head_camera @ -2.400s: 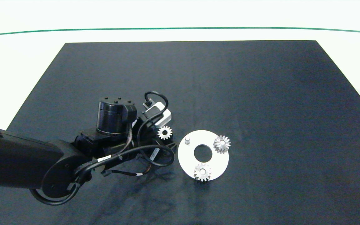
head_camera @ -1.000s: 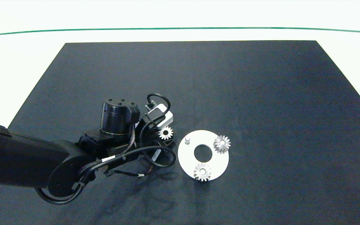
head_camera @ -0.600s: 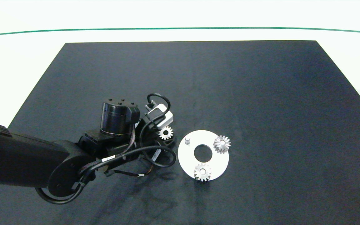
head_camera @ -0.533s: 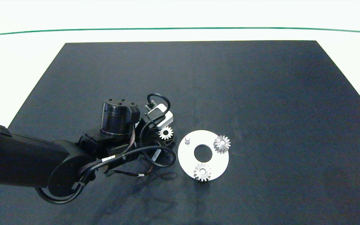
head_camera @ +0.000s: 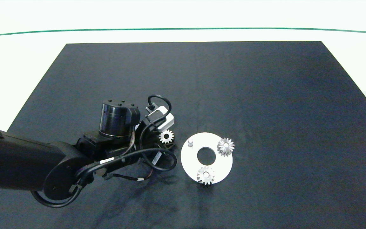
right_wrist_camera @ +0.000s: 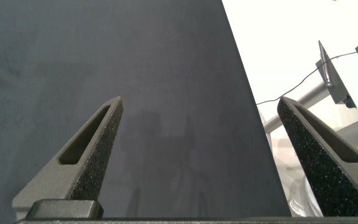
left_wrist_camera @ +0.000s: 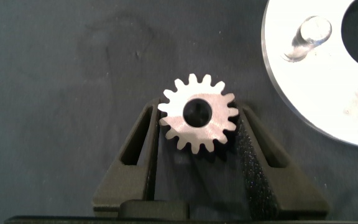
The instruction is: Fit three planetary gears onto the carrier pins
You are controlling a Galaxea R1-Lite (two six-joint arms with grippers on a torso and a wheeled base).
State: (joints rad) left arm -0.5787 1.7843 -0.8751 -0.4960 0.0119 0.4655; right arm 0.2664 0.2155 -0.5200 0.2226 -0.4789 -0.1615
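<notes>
The main risk, as I judge it, is a jam at the last free carrier pin (head_camera: 190,142): the third planetary gear (left_wrist_camera: 199,120) is pinched only across its tooth tips, so it could twist or tip between the fingers, and a bore that meets the pin off-centre or tilted would catch on the pin's top instead of sliding down. A sideways nudge could also shift the white carrier disc (head_camera: 189,159) on the black mat (head_camera: 265,95), and with it the two gears already seated, one at the disc's right edge (head_camera: 225,146) and one at its lower edge (head_camera: 205,175). The left gripper (left_wrist_camera: 197,134) is closed narrowly on the third gear, which lies flat between the two fingers with its centre hole showing. In the head view this gear sits left of centre, just left of the disc and slightly above the level of the free pin, near it but not yet over it; whether the gear is clear of the mat I cannot tell. The right gripper (right_wrist_camera: 201,152) is spread wide and holds nothing, above the mat's right border and out of the head view.
</notes>
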